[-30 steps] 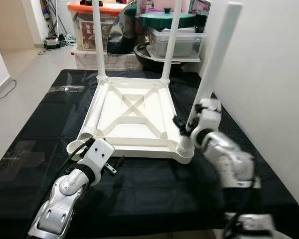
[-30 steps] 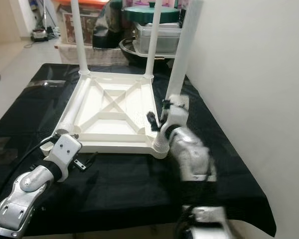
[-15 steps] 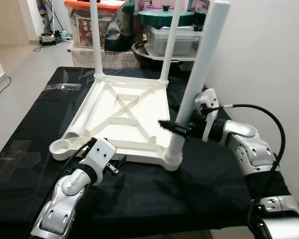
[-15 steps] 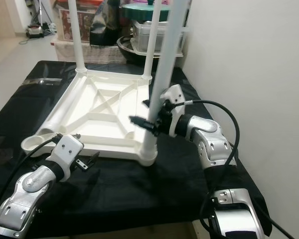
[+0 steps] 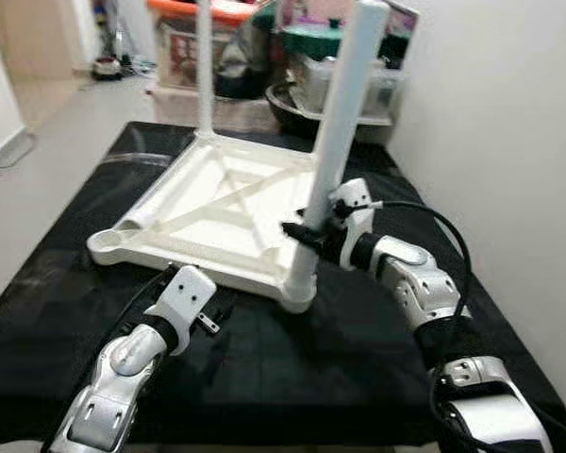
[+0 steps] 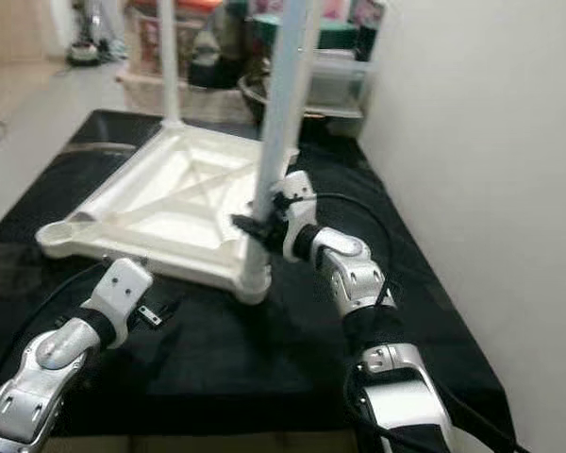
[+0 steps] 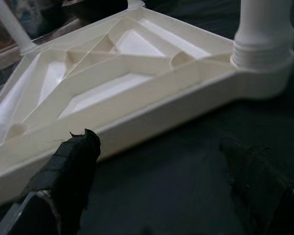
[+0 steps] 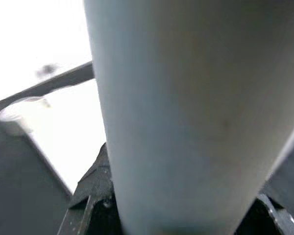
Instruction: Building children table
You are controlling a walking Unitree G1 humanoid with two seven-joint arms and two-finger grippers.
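Here the right gripper (image 5: 309,232) is clamping its fingers around the near leg (image 5: 332,142), standing in the tabletop (image 5: 203,203) corner by the black table's (image 5: 358,359) front edge. The left gripper (image 7: 157,181), fingers apart, is hovering beside the tabletop. Sideways pull is risking cross-threading or tipping.

Two shiny silver arms with white wrist blocks behind black fingers (image 7: 71,169). A black cable loops along each arm. Small screws show near the left fingers.
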